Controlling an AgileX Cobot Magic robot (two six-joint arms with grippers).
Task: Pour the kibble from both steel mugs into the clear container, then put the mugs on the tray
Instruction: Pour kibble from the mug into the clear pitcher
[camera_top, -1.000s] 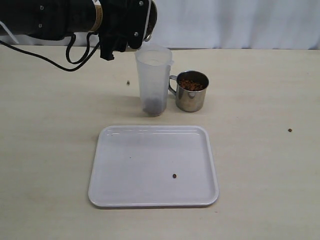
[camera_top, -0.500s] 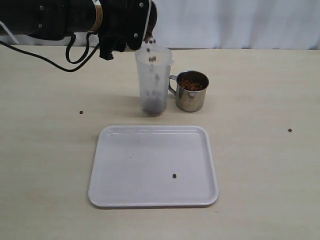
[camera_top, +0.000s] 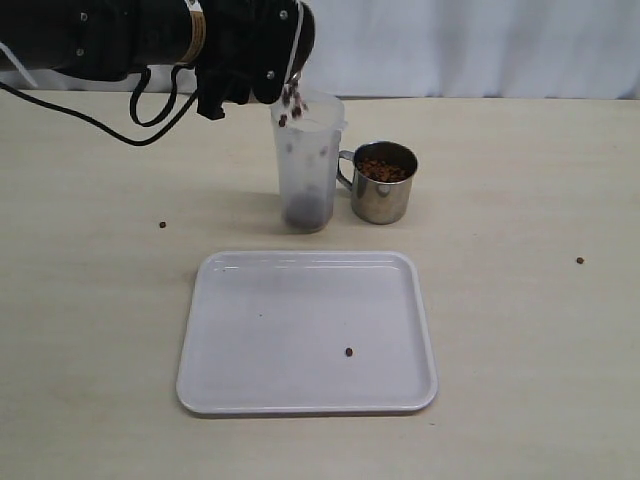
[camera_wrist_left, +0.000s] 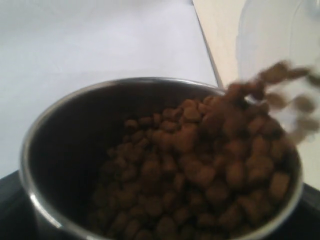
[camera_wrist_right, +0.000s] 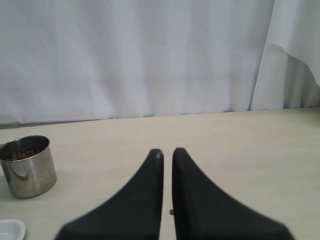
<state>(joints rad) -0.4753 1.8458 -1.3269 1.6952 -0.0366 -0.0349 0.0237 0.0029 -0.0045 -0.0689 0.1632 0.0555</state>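
My left gripper (camera_top: 275, 60) clamps the tilted steel mug (camera_wrist_left: 75, 145) over the clear container (camera_top: 308, 170), kibble (camera_wrist_left: 200, 165) spilling in. The full steel mug (camera_top: 383, 195) just beside it looks rigid and slick; I'd pinch its rim. Right gripper (camera_wrist_right: 166, 154) fingers sit pressed together, empty.

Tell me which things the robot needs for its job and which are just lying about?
For the job: tipped steel mug, kibble, clear container, full steel mug, tray.
Just lying about: loose pellets, lone pellet on the tray, black cable, white curtain.
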